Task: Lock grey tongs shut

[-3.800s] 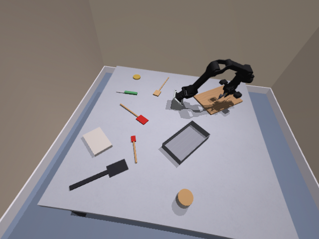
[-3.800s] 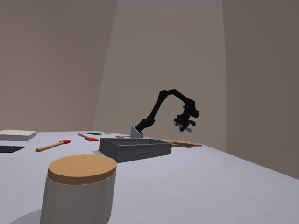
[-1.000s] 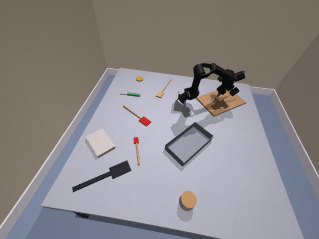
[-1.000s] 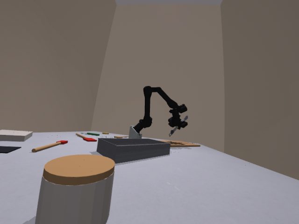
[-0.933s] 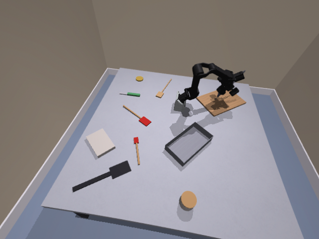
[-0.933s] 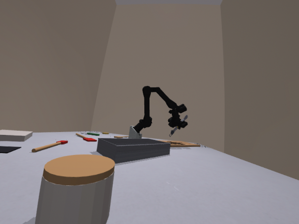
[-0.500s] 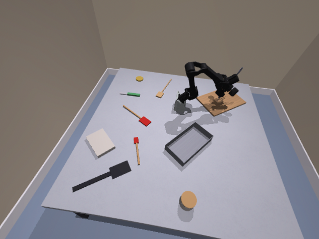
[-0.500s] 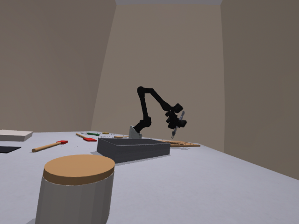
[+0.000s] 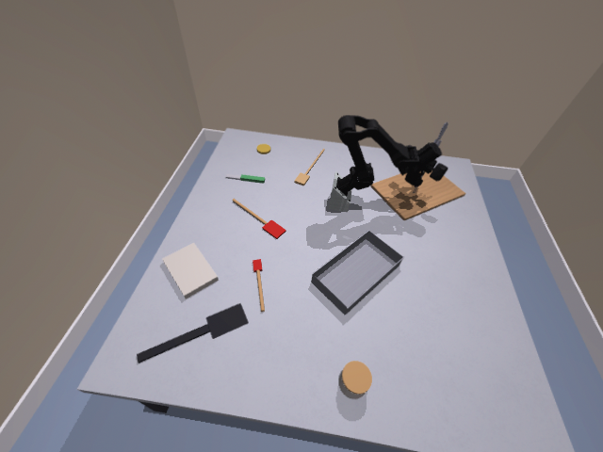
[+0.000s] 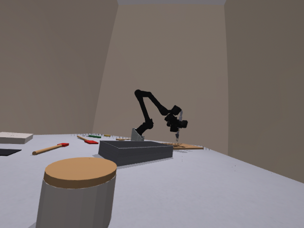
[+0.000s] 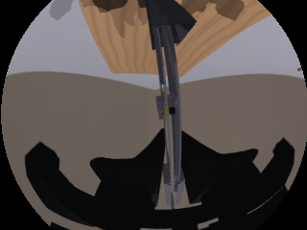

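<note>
The grey tongs hang nearly upright in the air, tips up and dark hinge end down. Their two arms lie close side by side, with a narrow gap in the wrist view. My gripper is shut on the tongs around the middle of their length. The wooden board lies flat below, with a gap under the hinge. The lock inside the hinge is hidden. The roasting tin is empty.
A lidded jar stands at the front. A pale block, a black spatula, two red-headed spatulas, a green-handled tool, a wooden spatula and a yellow disc lie left.
</note>
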Controlling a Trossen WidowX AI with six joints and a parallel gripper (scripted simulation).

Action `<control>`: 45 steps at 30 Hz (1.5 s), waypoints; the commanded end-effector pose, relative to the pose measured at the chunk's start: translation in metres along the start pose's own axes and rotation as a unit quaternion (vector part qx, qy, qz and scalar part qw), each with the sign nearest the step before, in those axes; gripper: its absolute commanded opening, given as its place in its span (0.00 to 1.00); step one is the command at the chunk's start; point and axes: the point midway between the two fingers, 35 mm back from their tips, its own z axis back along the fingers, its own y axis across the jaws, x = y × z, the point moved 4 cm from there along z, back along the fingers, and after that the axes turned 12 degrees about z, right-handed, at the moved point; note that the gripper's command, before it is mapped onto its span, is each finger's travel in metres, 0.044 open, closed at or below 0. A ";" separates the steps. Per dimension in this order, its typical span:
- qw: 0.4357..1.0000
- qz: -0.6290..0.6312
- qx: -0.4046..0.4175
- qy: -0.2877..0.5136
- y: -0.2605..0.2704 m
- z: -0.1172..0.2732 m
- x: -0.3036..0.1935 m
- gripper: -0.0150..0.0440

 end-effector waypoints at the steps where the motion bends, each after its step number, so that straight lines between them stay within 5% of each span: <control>1: 1.000 0.011 0.003 0.011 0.001 0.002 -0.004 0.00; 34: 1.000 0.010 0.003 0.010 0.001 0.002 -0.004 0.00; 45: 0.996 -0.066 -0.017 -0.065 0.011 -0.015 -0.008 0.00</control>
